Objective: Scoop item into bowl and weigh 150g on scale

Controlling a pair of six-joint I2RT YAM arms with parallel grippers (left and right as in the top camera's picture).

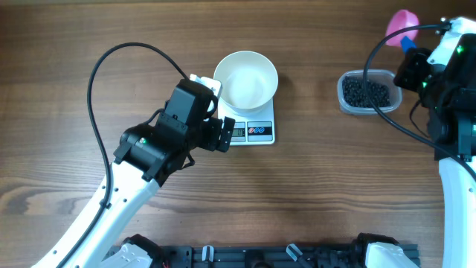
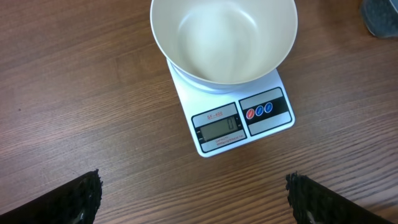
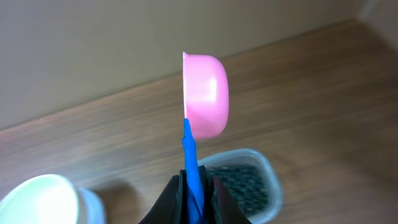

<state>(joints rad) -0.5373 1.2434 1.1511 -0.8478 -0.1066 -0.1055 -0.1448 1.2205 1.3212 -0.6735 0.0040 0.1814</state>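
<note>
The white bowl (image 1: 245,78) (image 2: 224,37) stands empty on the white scale (image 1: 256,132) (image 2: 219,126), whose display and red and blue buttons face the front. The black pellets of the item (image 1: 366,92) (image 3: 241,183) lie in a clear tub. My left gripper (image 1: 220,112) (image 2: 193,183) hovers just left of the scale, open wide over bare wood. My right gripper (image 1: 410,48) (image 3: 198,186) is raised behind the tub, shut on the blue handle of a pink scoop (image 1: 402,27) (image 3: 205,93). The scoop's cup is turned on its side. The bowl's rim (image 3: 37,199) shows at the right wrist view's lower left.
The clear plastic tub (image 1: 349,104) (image 3: 267,171) sits on the wooden table right of the scale. A black cable (image 1: 100,67) loops over the left arm. Another cable (image 1: 379,45) arcs from the right arm across the tub.
</note>
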